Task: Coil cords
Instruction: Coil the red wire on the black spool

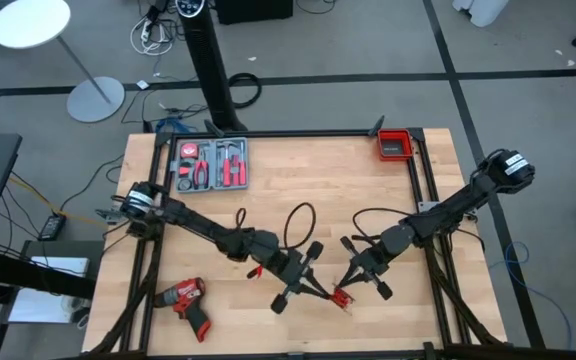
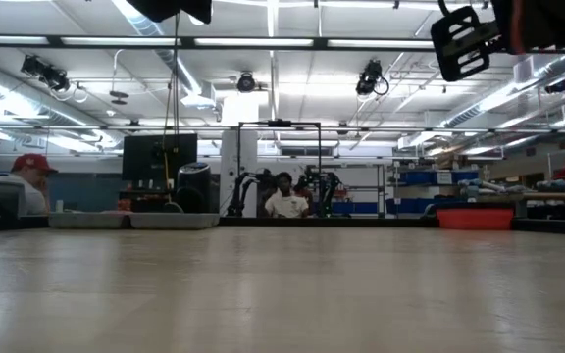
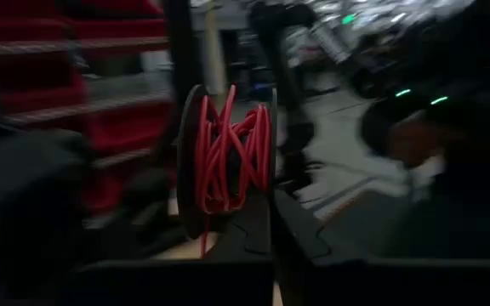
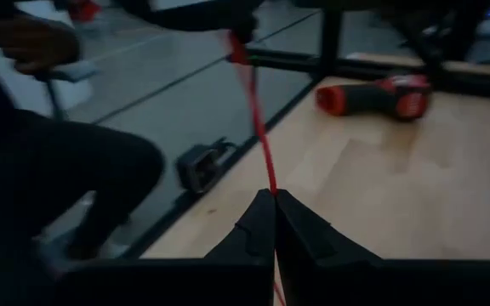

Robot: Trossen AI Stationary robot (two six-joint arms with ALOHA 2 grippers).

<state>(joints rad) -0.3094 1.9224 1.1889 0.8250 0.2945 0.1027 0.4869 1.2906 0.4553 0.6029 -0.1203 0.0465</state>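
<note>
Judging by the table [image 1: 268, 160], coiling is partly done: the red wire [image 3: 228, 153] sits mostly wound on its spool [image 3: 192, 161], which the left gripper clamps. The right gripper [image 4: 274, 197], beside the left one, is pinched shut on the wire's free end.

A light wooden surface [image 1: 298, 170] with a black frame around its edges. On it lie a grey tray of red-handled hand tools [image 1: 210, 165] near the far left corner, a red bin [image 1: 395, 145] at the far right corner, and a red drill [image 1: 184, 298] near the front left.
</note>
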